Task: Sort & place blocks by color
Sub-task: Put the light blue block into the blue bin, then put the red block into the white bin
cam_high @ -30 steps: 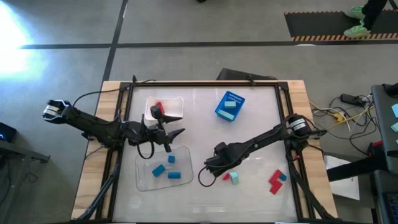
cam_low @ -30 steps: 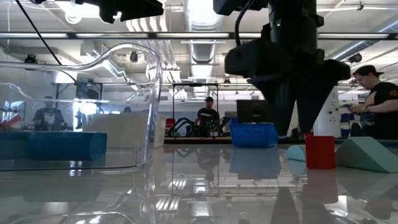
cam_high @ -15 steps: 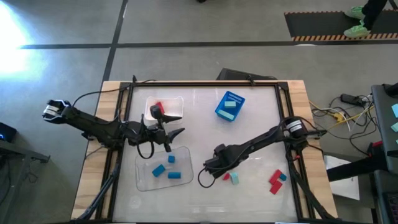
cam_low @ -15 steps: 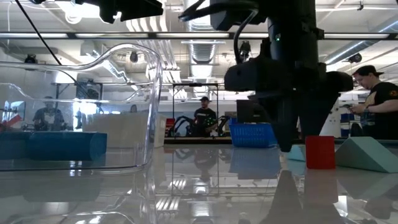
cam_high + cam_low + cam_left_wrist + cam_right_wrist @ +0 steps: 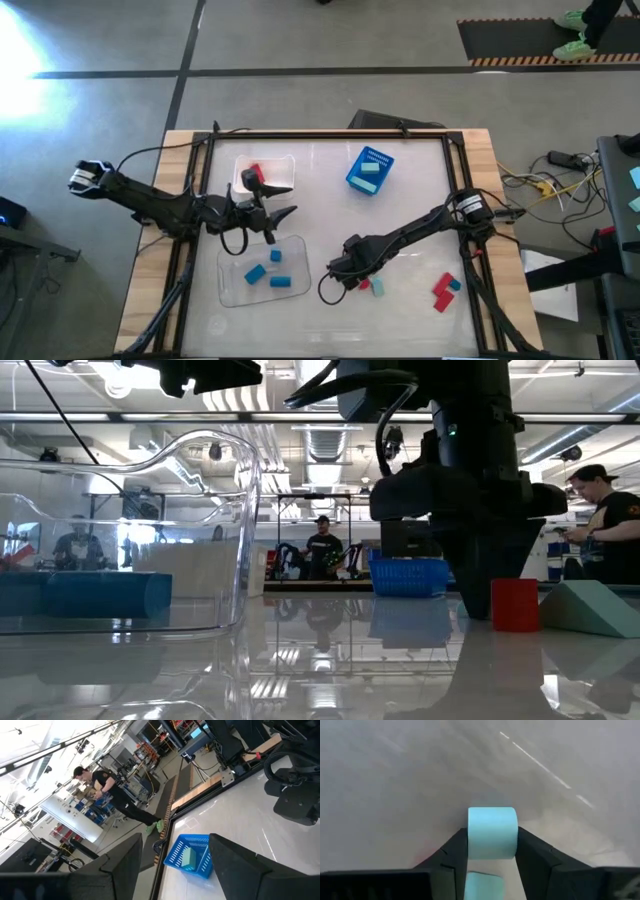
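Glossy table (image 5: pixel 400 215): mint block (image 5: pixel 492 832) on its side btwn right hand (image 5: pixel 492 851) fingers (image 5: pixel 452 857).

From my station I see the white worktop (image 5: pixel 420 190) framed in pale wood. A blue square bin (image 5: pixel 369 170) stands toward its far side, a white tray (image 5: pixel 282 163) sits left of that, and a clear tray (image 5: pixel 232 285) lies nearer the front. Cables (image 5: pixel 545 180) trail on the floor to the right. In the low view, a person (image 5: pixel 322 548) sits far back, and another person (image 5: pixel 606 510) stands at the right edge.
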Controlling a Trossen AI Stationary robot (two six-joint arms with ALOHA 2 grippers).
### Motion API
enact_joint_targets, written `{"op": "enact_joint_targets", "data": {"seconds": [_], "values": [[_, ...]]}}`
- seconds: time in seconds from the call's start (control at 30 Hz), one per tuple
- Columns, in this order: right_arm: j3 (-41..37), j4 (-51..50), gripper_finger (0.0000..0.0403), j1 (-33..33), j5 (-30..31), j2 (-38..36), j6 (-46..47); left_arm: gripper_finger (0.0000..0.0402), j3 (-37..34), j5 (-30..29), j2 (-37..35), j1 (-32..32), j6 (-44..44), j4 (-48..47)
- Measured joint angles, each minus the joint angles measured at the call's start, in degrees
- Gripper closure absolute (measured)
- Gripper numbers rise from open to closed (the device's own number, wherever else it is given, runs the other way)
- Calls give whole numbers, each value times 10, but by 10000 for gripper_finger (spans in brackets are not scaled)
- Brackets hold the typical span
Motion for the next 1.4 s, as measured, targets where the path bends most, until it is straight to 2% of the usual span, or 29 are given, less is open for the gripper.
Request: {"op": "enact_joint_targets", "data": {"seconds": [0.23, 0.53, 0.77, 0.93, 1.07, 1.17, 1.4], "values": [[0, -25, 285, -25, 18, -50, -53, 189, 0, 0, 0, 0, -2, 0], [0, -63, 285, -128, 159, -163, -201, 189, 0, 0, 0, 0, -3, 0], [-5, -33, 285, -253, 268, -175, -390, 189, 0, 0, 0, 0, -3, 1], [-22, 47, 285, -345, 278, -151, -502, 189, 0, 0, 0, 0, -3, 0], [-33, 68, 285, -400, 269, -133, -540, 189, 0, 0, 0, 0, -3, 0], [-45, 68, 277, -419, 267, -124, -547, 189, 0, 0, 0, 0, -3, 0], [-52, 98, 214, -426, 268, -124, -569, 189, 0, 0, 0, 0, -5, 0]]}}
